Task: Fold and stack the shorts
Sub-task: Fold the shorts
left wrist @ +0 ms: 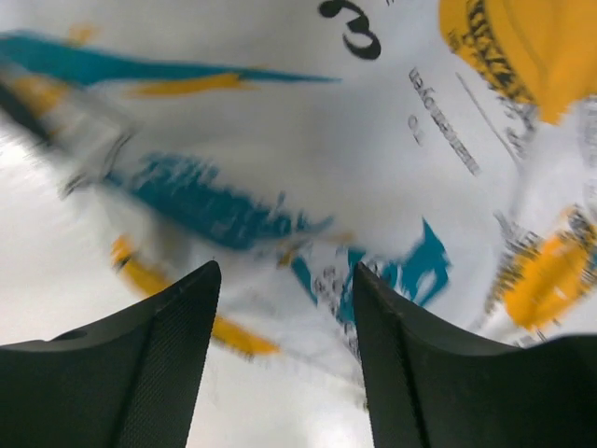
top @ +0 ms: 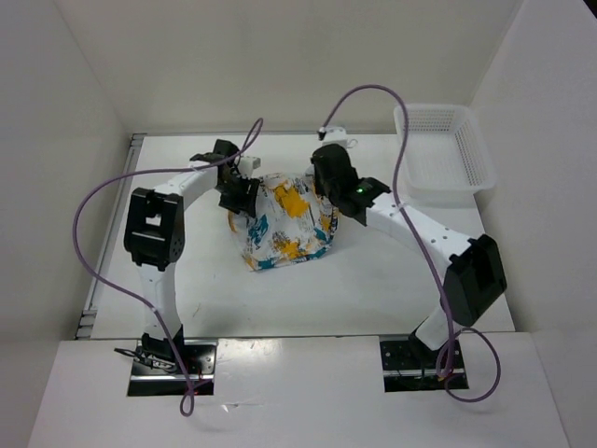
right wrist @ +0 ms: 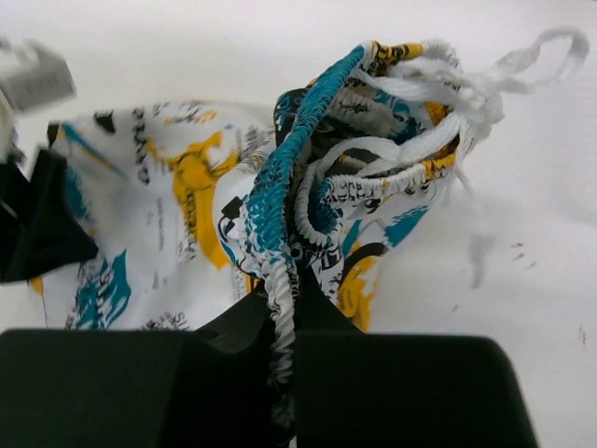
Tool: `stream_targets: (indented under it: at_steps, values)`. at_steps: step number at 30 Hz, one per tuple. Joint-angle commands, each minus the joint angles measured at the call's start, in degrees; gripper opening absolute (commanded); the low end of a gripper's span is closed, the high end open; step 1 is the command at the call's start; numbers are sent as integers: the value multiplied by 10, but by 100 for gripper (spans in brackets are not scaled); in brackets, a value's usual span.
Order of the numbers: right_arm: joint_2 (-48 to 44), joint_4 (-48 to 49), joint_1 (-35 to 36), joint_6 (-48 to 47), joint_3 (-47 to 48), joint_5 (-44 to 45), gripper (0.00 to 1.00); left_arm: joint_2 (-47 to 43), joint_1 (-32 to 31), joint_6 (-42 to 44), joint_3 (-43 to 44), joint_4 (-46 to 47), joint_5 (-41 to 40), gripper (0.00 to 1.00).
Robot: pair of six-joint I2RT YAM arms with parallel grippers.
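Observation:
The shorts (top: 284,224) lie bunched in the middle of the table, white with teal, yellow-orange and black print. My right gripper (top: 328,185) is at their far right edge. In the right wrist view that gripper (right wrist: 297,280) is shut on the gathered elastic waistband (right wrist: 280,187), with the white drawstring (right wrist: 466,93) looping out past it. My left gripper (top: 244,201) hovers at the left edge of the shorts. In the left wrist view it (left wrist: 285,271) is open, and the printed fabric (left wrist: 280,140) lies just beyond the fingertips with nothing between them.
A white plastic mesh basket (top: 443,149) stands at the far right corner of the table. White walls enclose the table on the left, back and right. Purple cables arc above both arms.

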Motion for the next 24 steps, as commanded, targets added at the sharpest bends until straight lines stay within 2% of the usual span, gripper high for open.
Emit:
stream_targets:
  at_steps: [1,5,9,12,17,21,22,24]
  values:
    - [45,-16,43,-53,52,44,0,-95,49,2,6,-15,72,67]
    - [106,-22,94,-92,98,65,0,-119,102,2,-10,-29,87,69]
    - [170,-22,149,-141,152,86,0,-58,134,2,-35,-41,47,69]
    - [202,-27,181,-182,188,96,0,-10,134,2,-51,-31,33,69]
    - [265,-39,221,-239,240,103,0,20,128,2,-51,-20,79,69]
    - [296,-44,243,-254,266,72,0,43,123,2,-51,-20,93,54]
    - [307,-50,249,-254,277,51,0,43,123,2,-46,-20,100,46]
    - [317,-50,258,-254,287,27,0,54,123,2,-46,-20,106,38]
